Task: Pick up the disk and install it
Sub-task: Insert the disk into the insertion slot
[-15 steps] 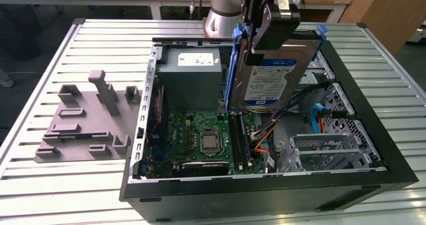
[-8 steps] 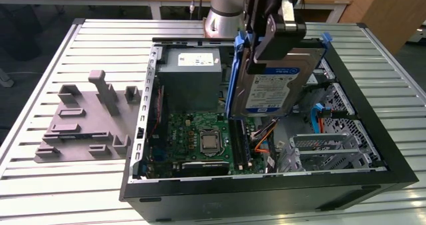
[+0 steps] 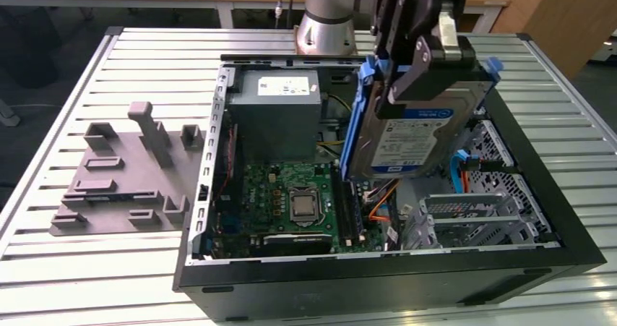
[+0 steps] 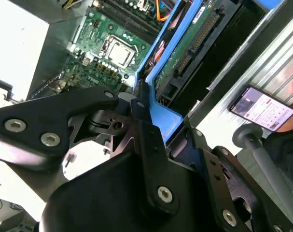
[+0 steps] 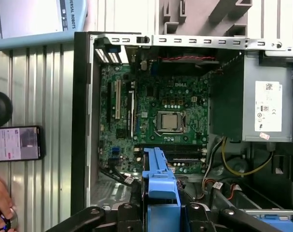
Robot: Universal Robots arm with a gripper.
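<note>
Gripper (image 3: 412, 87) clamped on the disk (image 3: 421, 145), holding it on edge over the open computer case (image 3: 366, 279). Green motherboard (image 3: 294, 196) lies exposed inside.

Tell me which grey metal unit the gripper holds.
The disk, blue-framed, held above the case; the larger grey box and the cage sit inside.

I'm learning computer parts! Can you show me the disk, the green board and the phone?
the disk (image 3: 415, 142), exterior view, on its white-and-blue label.
the green board (image 3: 262, 192), exterior view, on bare green beside the chip.
the phone (image 5: 16, 143), first wrist view, on its screen.
</note>
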